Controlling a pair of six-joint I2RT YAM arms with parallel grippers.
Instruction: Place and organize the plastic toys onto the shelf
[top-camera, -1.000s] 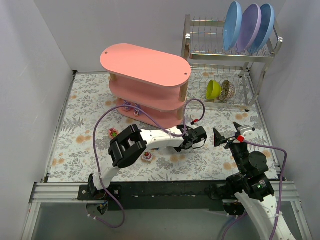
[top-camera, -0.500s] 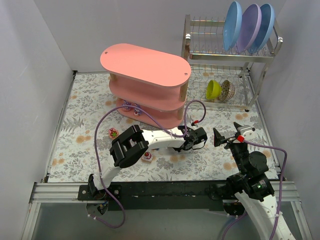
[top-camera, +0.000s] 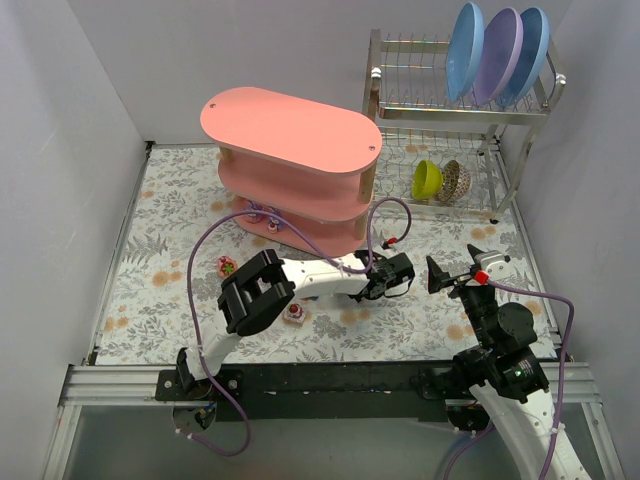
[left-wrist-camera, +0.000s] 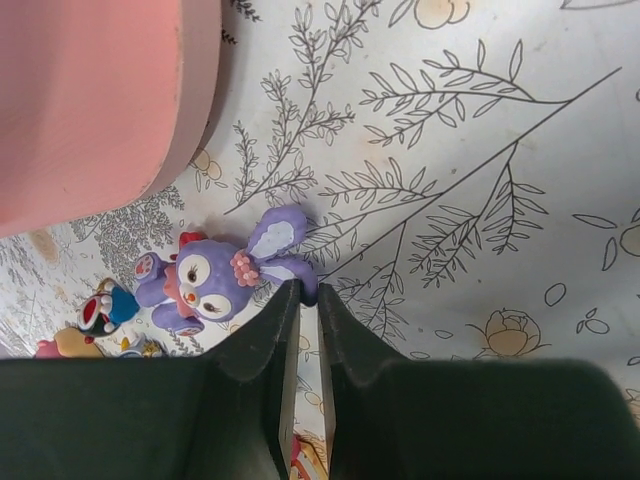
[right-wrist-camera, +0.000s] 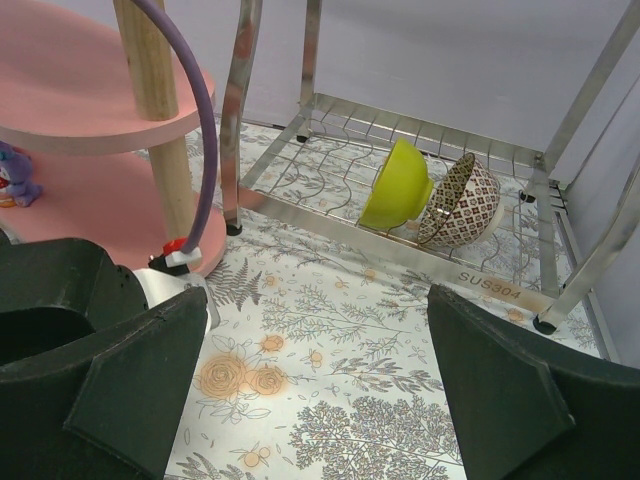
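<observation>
A purple bunny toy (left-wrist-camera: 215, 280) lies on the floral mat beside the pink shelf (left-wrist-camera: 90, 100). My left gripper (left-wrist-camera: 307, 292) is shut on the tip of one of its ears. In the top view the left gripper (top-camera: 387, 280) is low by the shelf's (top-camera: 290, 120) right end and hides the bunny. Three more small toys (left-wrist-camera: 100, 312) lie to the bunny's left. A red toy (top-camera: 225, 266) and a pink-white toy (top-camera: 295, 313) lie on the mat. A purple toy (right-wrist-camera: 12, 172) sits on the shelf's bottom tier (right-wrist-camera: 90, 205). My right gripper (top-camera: 455, 272) is open and empty above the mat (right-wrist-camera: 320, 400).
A metal wire dish rack (top-camera: 440, 110) stands at the back right, with plates (top-camera: 500, 50) on top and a green bowl (right-wrist-camera: 395, 185) and a patterned bowl (right-wrist-camera: 465, 205) below. Grey walls enclose the mat. The left arm's purple cable (top-camera: 395, 205) loops near the shelf's post (right-wrist-camera: 150, 90).
The left gripper has barely shifted by the shelf's right end. The right arm has not moved.
</observation>
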